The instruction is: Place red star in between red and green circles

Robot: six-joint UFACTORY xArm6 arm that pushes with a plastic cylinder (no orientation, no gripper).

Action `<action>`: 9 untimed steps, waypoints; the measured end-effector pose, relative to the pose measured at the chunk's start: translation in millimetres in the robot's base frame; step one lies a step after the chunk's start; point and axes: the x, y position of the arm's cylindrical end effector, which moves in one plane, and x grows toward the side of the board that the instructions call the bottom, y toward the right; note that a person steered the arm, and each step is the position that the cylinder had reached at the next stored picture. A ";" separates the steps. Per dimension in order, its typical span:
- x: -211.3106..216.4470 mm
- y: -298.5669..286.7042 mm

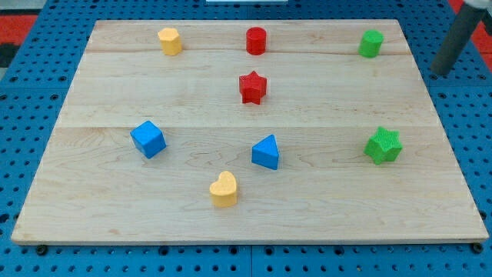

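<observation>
The red star [252, 87] lies in the upper middle of the wooden board [108, 185]. The red circle [256, 40] stands just above it near the board's top edge. The green circle [371, 43] stands at the top right of the board. My rod comes in at the view's top right corner, and my tip [440, 74] is just off the board's right edge, right of and below the green circle, far from the red star.
A yellow block [170, 41] is at the top left. A blue cube [147, 139] is at middle left. A blue triangle [266, 152] and a yellow heart [224, 189] are at lower middle. A green star [383, 145] is at the right.
</observation>
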 end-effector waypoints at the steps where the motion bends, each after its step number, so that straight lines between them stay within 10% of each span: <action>1: 2.7 -26.7; 9: 102.9 -148.0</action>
